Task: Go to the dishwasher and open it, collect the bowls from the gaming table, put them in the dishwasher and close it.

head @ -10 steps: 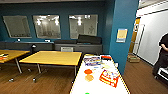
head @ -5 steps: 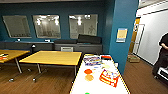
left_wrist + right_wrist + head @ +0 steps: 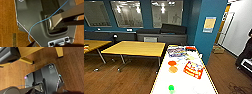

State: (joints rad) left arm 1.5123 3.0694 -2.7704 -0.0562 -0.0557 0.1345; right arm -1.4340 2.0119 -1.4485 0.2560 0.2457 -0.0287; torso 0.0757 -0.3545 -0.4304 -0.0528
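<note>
The gaming table (image 3: 184,82), long with a plain white top, stretches away from me at lower centre of the head view. An orange bowl (image 3: 172,63) and a paler orange bowl (image 3: 173,69) sit near its left edge, and a small green bowl (image 3: 171,87) stands closer to me. Colourful packets (image 3: 193,69) and a printed box (image 3: 177,51) lie further along the top. The dishwasher is out of view. Both wrist views look down on my own grey base (image 3: 32,18) (image 3: 47,78) over the brown wood floor.
A yellow wooden table (image 3: 136,48) stands left of the white one, with another (image 3: 94,44) at the far left. A blue pillar (image 3: 209,37) rises just right of the white table. A person (image 3: 245,56) stands at the right edge. A yellow leg (image 3: 58,51) is near my base.
The head view has tilted down, the white table sitting higher in the picture. Nothing on the table has moved.
</note>
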